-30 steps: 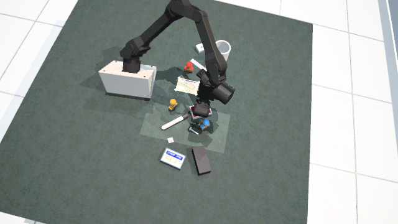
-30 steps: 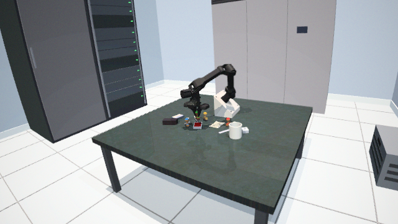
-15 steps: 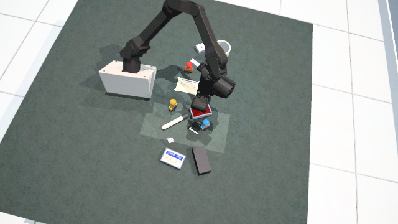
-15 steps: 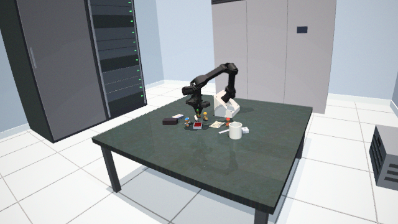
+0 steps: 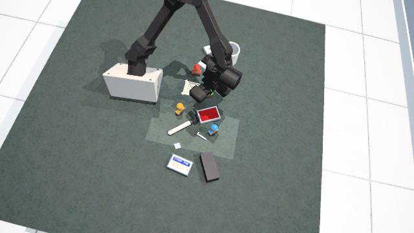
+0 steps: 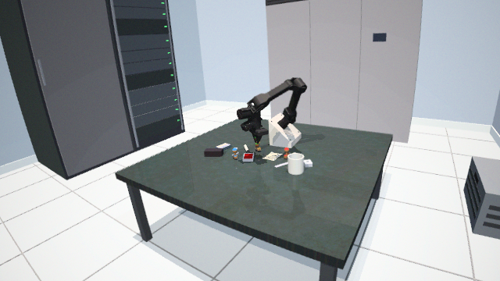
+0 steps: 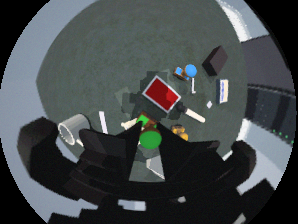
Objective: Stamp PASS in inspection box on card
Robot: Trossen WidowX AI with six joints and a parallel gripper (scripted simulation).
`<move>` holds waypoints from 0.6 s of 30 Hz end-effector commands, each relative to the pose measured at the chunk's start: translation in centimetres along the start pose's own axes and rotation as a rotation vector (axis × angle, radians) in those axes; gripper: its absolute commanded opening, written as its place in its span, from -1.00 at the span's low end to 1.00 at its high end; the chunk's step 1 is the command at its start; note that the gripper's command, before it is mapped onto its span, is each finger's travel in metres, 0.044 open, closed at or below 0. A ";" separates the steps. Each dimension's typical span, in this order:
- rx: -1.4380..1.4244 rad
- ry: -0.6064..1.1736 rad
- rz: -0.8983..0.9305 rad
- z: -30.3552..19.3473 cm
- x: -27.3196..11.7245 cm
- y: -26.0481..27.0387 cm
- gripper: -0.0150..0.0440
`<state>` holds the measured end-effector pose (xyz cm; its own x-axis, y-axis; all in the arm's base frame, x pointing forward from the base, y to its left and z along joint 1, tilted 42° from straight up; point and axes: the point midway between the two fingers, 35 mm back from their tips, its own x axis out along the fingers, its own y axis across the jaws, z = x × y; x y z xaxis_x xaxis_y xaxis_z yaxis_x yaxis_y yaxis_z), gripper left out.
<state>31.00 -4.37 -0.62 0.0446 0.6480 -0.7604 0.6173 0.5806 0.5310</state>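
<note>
A dark green, faintly mottled table (image 5: pixel 275 136) (image 6: pixel 219 191) stands on white floor tiles, tall grey cabinets behind it. Landmark: the shallow red ink pad in its pale rectangular tray (image 5: pixel 209 114) (image 6: pixel 248 157) (image 7: pixel 161 94). Just beside it, towards the white arm base (image 5: pixel 132 87) (image 6: pixel 278 137), the black parallel-jaw gripper (image 5: pixel 207 94) (image 6: pixel 257 141) (image 7: pixel 149 124) is closed on the green round-topped stamp (image 5: pixel 211 94) (image 6: pixel 257 145) (image 7: pixel 150 139), presumably the PASS one; its lettering can't be read.

The cream card (image 5: pixel 188 88) (image 6: pixel 273 156) (image 7: pixel 129 123) lies near the pad, partly hidden from above by the gripper. I'd judge the stamp inked and on its way to the card; next: line up over the box, square the face, press once, lift straight. Whether any print exists, I can't tell.

The red-topped stamp (image 5: pixel 196 69) (image 6: pixel 286 152) stands beyond the card from the pad, the yellow-topped one (image 5: pixel 179 109) (image 7: pixel 179 133) on the pad's base side; keep the fingers off both. Table edges are well apart from the pad.
</note>
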 end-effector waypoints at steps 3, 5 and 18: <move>0.186 0.010 0.002 -1.8 0.2 0.8 -0.49; 0.246 0.010 0.002 -2.4 0.2 1.0 -0.49; 0.636 0.013 -0.001 -5.9 0.4 2.1 -0.49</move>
<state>28.39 -0.80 2.14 0.0416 0.6493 -0.7594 0.9332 0.2462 0.2617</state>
